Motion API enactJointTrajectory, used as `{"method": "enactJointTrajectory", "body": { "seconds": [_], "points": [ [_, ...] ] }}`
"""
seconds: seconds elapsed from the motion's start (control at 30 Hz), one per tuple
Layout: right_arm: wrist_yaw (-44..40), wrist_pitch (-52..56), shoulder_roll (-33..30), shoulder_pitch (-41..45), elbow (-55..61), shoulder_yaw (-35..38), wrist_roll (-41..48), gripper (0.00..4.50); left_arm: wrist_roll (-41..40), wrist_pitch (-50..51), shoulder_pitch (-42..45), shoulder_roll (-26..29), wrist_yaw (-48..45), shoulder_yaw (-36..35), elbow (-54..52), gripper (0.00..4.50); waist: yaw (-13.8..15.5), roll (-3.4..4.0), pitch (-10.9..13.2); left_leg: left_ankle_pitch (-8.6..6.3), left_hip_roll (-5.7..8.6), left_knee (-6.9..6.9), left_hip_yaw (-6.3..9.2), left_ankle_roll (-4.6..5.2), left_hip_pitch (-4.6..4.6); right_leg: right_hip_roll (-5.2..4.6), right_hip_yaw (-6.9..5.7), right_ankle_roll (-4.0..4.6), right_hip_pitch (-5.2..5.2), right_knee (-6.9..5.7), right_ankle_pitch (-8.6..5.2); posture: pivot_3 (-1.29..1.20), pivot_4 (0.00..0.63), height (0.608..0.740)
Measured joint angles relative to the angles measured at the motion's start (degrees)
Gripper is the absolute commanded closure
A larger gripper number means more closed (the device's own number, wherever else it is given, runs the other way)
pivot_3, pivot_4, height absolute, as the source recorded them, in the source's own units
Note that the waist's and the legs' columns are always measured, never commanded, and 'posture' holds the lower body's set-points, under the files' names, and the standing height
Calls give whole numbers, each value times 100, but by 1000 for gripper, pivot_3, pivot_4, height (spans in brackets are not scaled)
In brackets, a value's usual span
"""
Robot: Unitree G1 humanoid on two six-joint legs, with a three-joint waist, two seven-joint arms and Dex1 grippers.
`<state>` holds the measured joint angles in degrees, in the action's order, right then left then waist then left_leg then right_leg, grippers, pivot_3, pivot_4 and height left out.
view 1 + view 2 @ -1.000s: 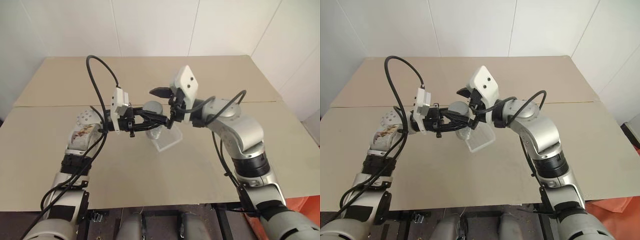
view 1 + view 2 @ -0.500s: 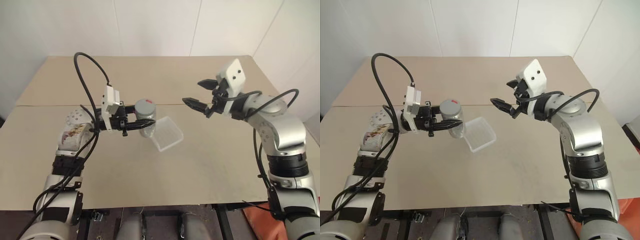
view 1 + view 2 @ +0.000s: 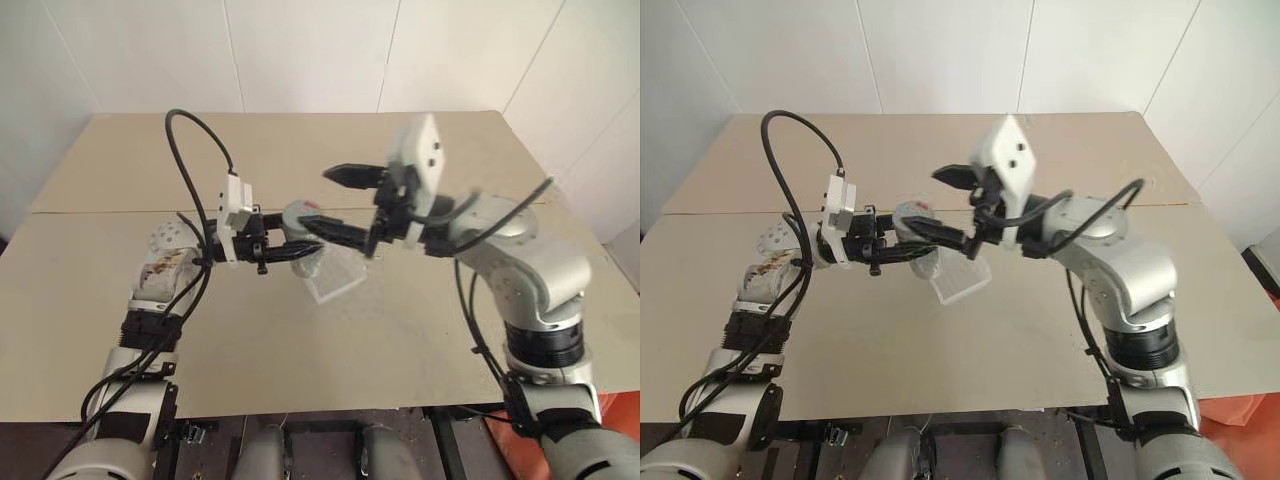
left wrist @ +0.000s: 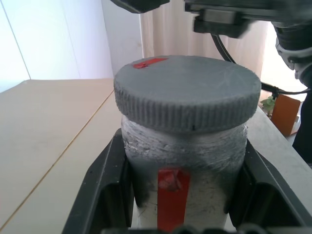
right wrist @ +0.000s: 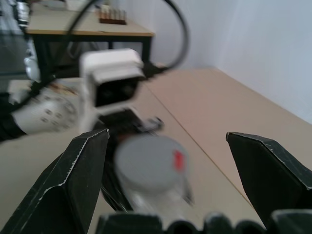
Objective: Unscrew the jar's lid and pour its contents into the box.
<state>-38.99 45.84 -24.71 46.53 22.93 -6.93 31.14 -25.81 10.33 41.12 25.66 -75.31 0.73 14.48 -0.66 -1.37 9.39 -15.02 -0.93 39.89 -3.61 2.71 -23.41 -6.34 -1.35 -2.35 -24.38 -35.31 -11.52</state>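
My left gripper is shut on the jar, holding it upright above the table, one finger on each side of its whitish body. The grey lid, with a red mark on top, sits on the jar. My right gripper is open and reaches in from the right above the lid. Its fingers stand wide over the lid without touching it. The clear box lies on the table just right of the jar. The contents are hidden.
The tan table has a seam running across behind the arms and ends close to white walls at the back. A black cable loops up from the left wrist. Something orange sits on the floor at the lower right.
The right gripper, at the lid a second ago, swung far out to the right and has come back to the lid, still open. The left gripper has kept the jar in place.
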Motion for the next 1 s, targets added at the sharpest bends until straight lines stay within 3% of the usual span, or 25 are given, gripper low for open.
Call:
{"method": "enactJointTrajectory", "body": {
  "seconds": [0.2, 0.4, 1.0],
  "points": [
    [185, -47, 128, 186, -442, -478, -537, 26, 0, -11, 64, -8, -5, 10, 9, 2483, 0, 0, 0, 0, 2, 0, 0, -1, -2, 0, -1, 0, -2, 0, 0, 0, 150, 740],
    [118, -218, 170, 229, -660, -499, -678, 26, 0, -10, 68, 49, 6, 8, 9, 2483, -6, 0, 0, 0, 1, 0, 0, -1, -3, 0, -1, 0, -2, 1, 0, 0, 150, 740],
    [-212, -297, -712, -280, -499, 385, -449, 26, -5, -20, 80, 157, -70, -38, 52, 2483, -9, 0, 0, 0, -1, -1, 1, 0, -2, 0, -2, 0, -1, 5, 0, 0, 150, 740]
  ]
}}
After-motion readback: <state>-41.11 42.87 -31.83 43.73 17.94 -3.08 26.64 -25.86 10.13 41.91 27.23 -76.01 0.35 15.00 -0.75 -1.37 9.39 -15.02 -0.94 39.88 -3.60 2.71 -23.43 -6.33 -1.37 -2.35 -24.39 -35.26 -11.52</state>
